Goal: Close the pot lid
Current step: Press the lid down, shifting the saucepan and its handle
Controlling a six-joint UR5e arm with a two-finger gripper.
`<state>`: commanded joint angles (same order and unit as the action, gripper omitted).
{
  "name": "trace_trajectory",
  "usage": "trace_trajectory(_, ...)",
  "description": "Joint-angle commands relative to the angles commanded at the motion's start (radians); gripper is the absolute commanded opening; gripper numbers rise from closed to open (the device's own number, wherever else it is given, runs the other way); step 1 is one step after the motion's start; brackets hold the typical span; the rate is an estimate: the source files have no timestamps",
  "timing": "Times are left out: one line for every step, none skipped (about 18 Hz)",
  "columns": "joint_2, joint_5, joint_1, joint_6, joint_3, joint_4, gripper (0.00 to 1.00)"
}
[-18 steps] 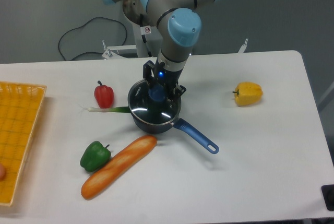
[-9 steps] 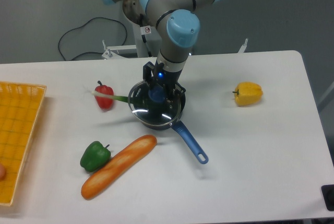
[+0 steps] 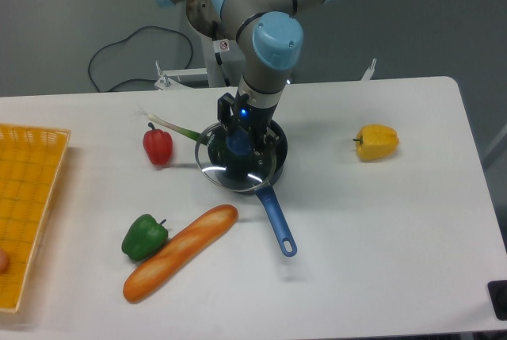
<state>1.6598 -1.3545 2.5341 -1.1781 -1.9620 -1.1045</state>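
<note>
Claw [image 3: 238, 145] pinches the blue knob of the lid [image 3: 234, 167]. Lid sits off-centre over the pot [image 3: 269, 150], on the counter [image 3: 380, 221].

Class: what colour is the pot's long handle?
Bright blue; the handle shows clearly in the fixed camera view.

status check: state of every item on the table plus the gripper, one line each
pot: upright on the table, handle toward the camera
lid: off-centre over the pot, overhanging the near-left rim, not seated
gripper: down at the lid's blue knob, jaw state unclear
green onion: sticking out of the pot, one end under the lid
red pepper: upright
green pepper: on its side
baguette: lying flat
yellow pepper: on its side
</note>
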Motion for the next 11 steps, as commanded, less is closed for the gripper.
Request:
trace_trajectory(0.002,-0.002,0.0,0.0,0.002,0.0,0.27)
trace_trajectory(0.002,-0.003,0.0,-0.002,0.002,0.0,0.27)
trace_trajectory(0.003,-0.005,0.003,-0.003,0.002,0.0,0.27)
trace_trajectory(0.003,-0.011,0.003,-0.014,-0.003,0.0,0.27)
trace_trajectory(0.003,-0.015,0.003,-0.024,-0.005,0.0,0.27)
trace_trajectory(0.002,-0.017,0.003,-0.029,-0.008,0.0,0.27)
trace_trajectory(0.0,-0.017,0.003,-0.031,-0.012,0.0,0.27)
trace_trajectory(-0.002,-0.017,0.005,-0.032,-0.014,0.0,0.27)
trace_trajectory(-0.002,-0.017,0.006,-0.035,-0.017,0.0,0.27)
trace_trajectory(-0.003,-0.017,0.006,-0.041,-0.021,0.0,0.27)
trace_trajectory(-0.003,-0.018,0.006,-0.046,-0.026,0.0,0.27)
